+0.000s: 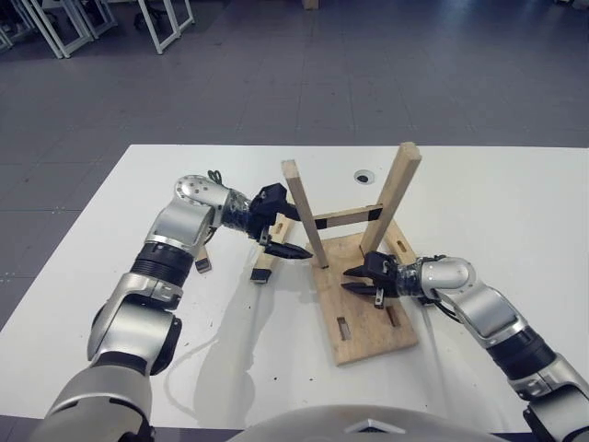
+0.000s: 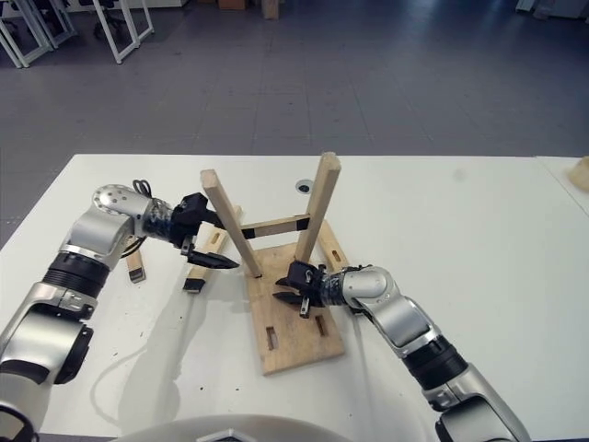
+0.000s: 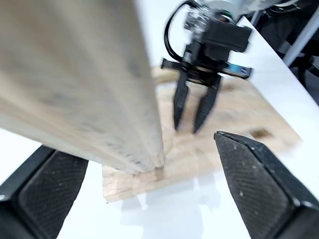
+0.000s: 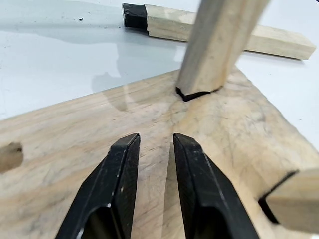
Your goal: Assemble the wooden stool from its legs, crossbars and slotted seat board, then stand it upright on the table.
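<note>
Hovering over the board [image 1: 368, 322], flat on the worktop [image 1: 497, 212], the right gripper [image 1: 348, 280] keeps its fingers parted and empty. Farther off, the left gripper [image 1: 293, 250] straddles a socketed leg [image 1: 304, 207] with released fingers. Best to grip it low and press straight down, board pinned.

Legend: no text, number, label or sign can be read on any surface (the black bands [image 1: 374, 214] at the ends of the crossbar [image 1: 347, 217] are plain and carry no print).
</note>
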Controlling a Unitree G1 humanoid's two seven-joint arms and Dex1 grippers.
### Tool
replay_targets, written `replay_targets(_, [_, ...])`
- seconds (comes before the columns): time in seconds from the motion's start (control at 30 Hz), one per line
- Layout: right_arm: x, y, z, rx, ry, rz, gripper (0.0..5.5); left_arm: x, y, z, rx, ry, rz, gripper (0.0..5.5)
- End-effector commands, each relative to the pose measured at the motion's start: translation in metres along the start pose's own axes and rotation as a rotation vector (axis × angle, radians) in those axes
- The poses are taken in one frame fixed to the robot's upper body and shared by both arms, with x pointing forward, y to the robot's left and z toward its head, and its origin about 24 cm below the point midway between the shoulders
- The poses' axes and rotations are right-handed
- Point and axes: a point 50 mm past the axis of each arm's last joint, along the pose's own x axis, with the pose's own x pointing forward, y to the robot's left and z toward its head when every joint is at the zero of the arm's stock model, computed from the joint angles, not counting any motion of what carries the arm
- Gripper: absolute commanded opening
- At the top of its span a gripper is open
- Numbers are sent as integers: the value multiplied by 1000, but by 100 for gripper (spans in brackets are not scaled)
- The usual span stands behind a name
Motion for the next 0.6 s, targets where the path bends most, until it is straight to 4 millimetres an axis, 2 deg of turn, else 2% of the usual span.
replay_targets(0.03, [8,-4,-21,43,116,-39,120,-41,9,-8,-6,148,245,431])
replay_targets(0.13, [17,-6,-14,50,89,-56,120,-70,12,1,-7,45,565,431])
replay_targets(0.23, [22,-6,-14,70,77,-75,120,-82,-7,-15,-62,53,711,431])
replay_targets(0.3, [24,-10,-9,79,55,-102,120,-82,-19,-25,-135,43,829,431])
replay_targets(0.37, [19,-14,-2,84,29,-150,120,-74,-24,-33,-257,-2,998,431])
replay_targets(0.47, [-8,-15,17,96,-41,-275,120,-52,-39,-49,-491,-49,1276,431])
replay_targets(0.53, [-23,-5,30,117,-83,-350,120,-33,-50,-55,-614,-76,1411,465])
replay_targets(0.6, [-30,8,38,135,-105,-378,120,-22,-59,-61,-686,-70,1545,472])
